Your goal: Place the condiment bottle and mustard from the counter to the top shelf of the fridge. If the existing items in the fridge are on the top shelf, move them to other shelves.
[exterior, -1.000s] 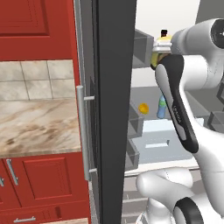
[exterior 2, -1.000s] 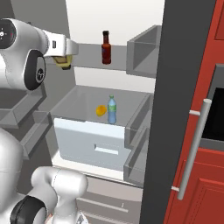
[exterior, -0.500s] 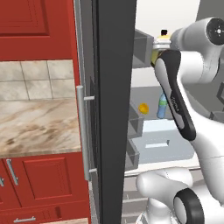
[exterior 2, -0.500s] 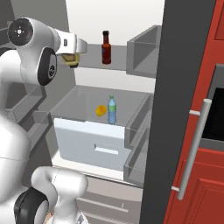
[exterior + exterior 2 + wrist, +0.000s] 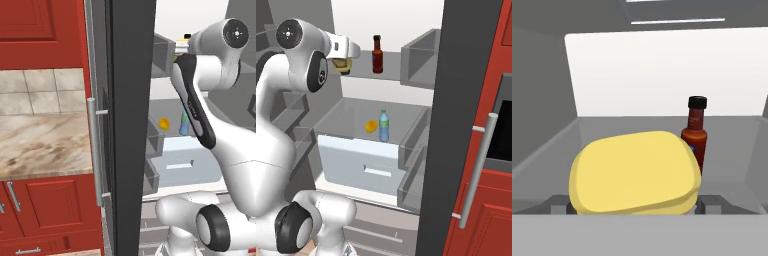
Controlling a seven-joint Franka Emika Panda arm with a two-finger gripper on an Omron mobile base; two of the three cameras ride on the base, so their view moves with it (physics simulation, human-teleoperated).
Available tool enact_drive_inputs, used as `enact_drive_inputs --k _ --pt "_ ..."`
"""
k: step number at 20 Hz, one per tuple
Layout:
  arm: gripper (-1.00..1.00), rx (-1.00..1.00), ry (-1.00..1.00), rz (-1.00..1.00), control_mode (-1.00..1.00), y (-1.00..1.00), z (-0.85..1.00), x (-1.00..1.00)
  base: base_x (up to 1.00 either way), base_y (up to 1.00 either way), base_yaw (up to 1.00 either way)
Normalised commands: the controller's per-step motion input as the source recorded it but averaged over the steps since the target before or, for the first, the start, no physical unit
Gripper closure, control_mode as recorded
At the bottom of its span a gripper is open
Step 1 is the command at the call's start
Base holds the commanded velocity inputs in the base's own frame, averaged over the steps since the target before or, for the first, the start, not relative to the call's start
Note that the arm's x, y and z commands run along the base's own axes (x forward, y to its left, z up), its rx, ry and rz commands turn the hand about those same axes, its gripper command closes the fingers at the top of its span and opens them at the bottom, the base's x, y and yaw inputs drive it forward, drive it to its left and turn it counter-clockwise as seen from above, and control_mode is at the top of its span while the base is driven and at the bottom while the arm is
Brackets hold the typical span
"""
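Two task items are up at the top shelf (image 5: 363, 75) of the fridge (image 5: 466, 100). Condiment bottle (image 5: 377, 54) stands upright, long axis vertical, cap pointing up, near the shelf's front edge. Mustard (image 5: 634, 172) sits squat between the gripper's (image 5: 345, 64) widely spread jaws at the shelf's near left edge, broad yellow face toward the hand camera; whether they're pressing it, can't tell. Down below, blue bottle (image 5: 384, 125) stands upright, orange fruit (image 5: 371, 126) just left of it.

Smooth matt yellow mustard (image 5: 634, 172)
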Motion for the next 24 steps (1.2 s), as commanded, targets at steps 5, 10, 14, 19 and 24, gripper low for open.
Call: enact_drive_inputs --k 5,10,14,19,24 --pt "1.00 0.00 0.00 -0.02 -1.00 -0.02 -0.04 0.11 0.00 0.00 0.00" --pt "1.00 0.00 0.00 0.00 -1.00 -0.12 -0.12 0.01 0.00 0.00 0.00" --pt "1.00 0.00 0.01 0.00 -1.00 -0.10 -0.15 0.02 0.00 0.00 0.00" --pt "1.00 0.00 0.00 -0.01 -1.00 0.00 0.00 0.35 0.00 0.00 0.00" --pt "1.00 0.00 0.00 0.00 -1.00 0.00 0.00 0.36 0.00 0.00 0.00"
